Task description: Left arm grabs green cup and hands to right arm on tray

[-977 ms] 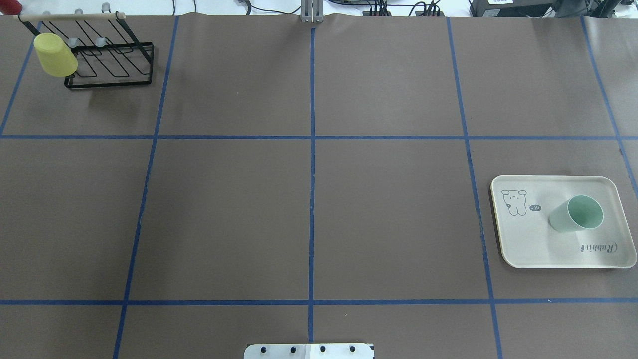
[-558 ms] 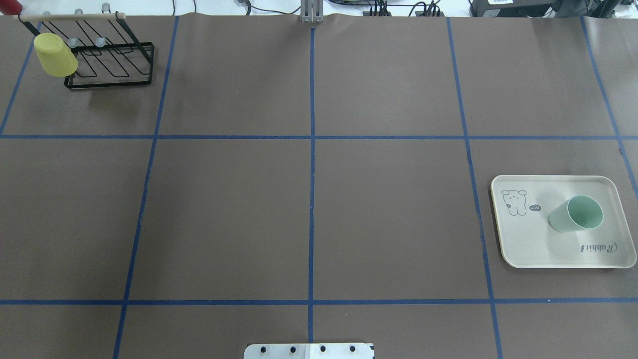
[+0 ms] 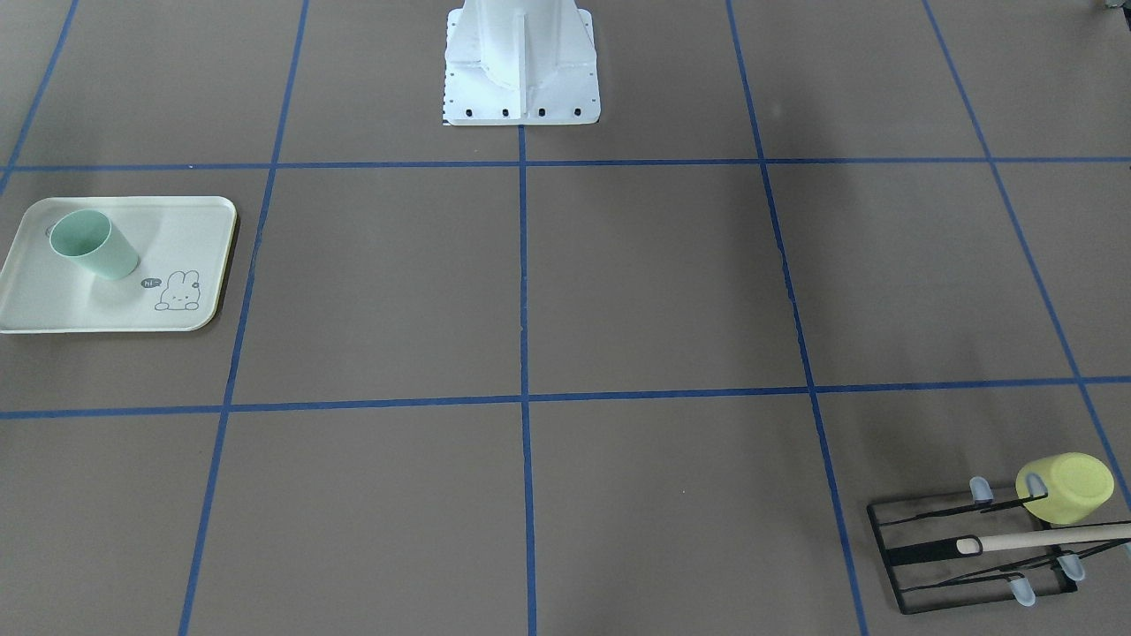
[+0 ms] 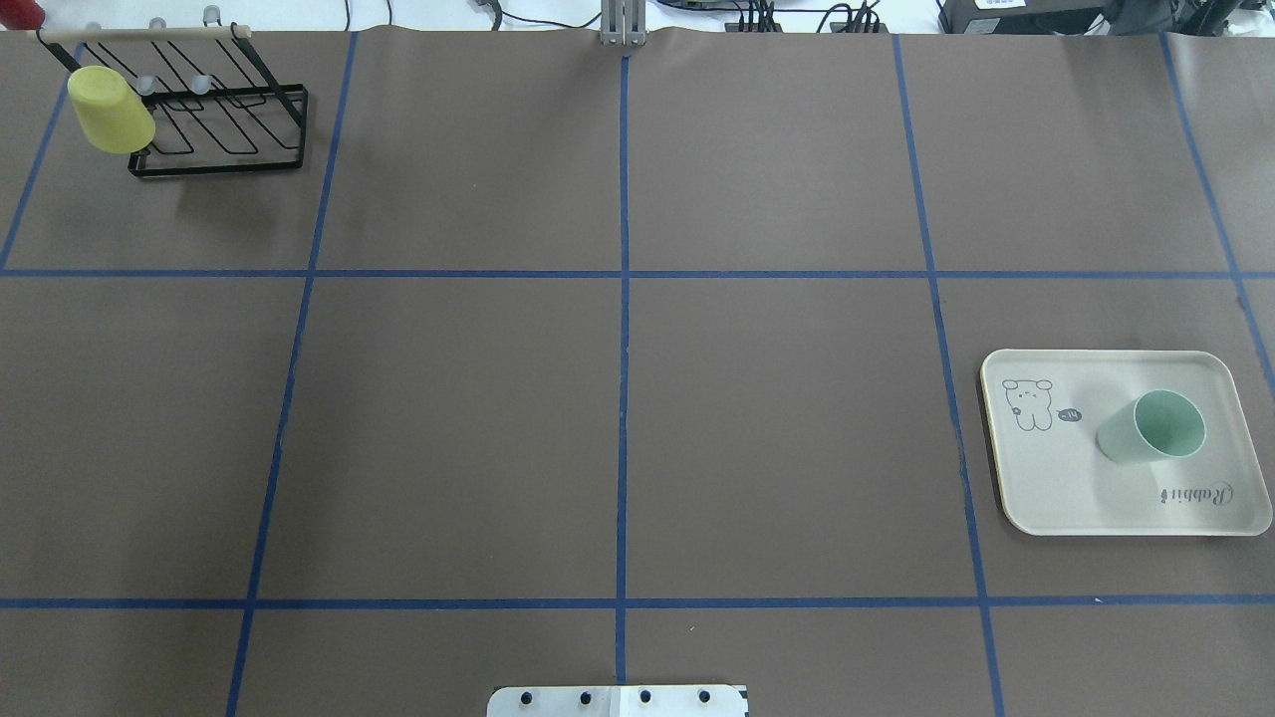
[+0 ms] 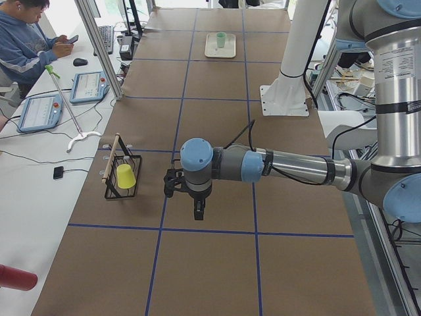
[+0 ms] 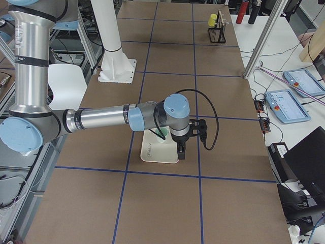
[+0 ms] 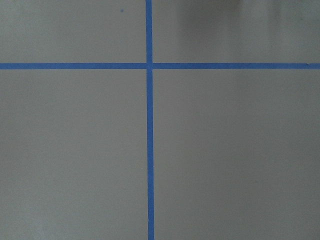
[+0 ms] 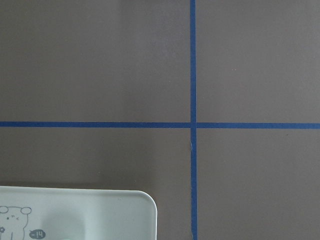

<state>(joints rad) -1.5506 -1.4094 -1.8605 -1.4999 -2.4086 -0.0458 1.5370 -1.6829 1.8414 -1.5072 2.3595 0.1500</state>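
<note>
The green cup (image 4: 1150,426) stands mouth up on the cream tray (image 4: 1046,488) at the table's right side; both also show in the front-facing view, cup (image 3: 88,245) and tray (image 3: 53,305). No gripper touches the cup. My left gripper (image 5: 199,212) shows only in the exterior left view, hanging high over the table's left half; I cannot tell if it is open. My right gripper (image 6: 181,153) shows only in the exterior right view, above the tray's (image 6: 152,155) outer edge; I cannot tell its state. The right wrist view shows a tray corner (image 8: 100,210).
A black wire rack (image 4: 234,134) stands at the far left corner with a yellow-green cup (image 4: 110,110) hung on it. Blue tape lines grid the brown table. The robot's white base (image 3: 521,62) sits at the near middle edge. An operator (image 5: 26,46) sits beside the table.
</note>
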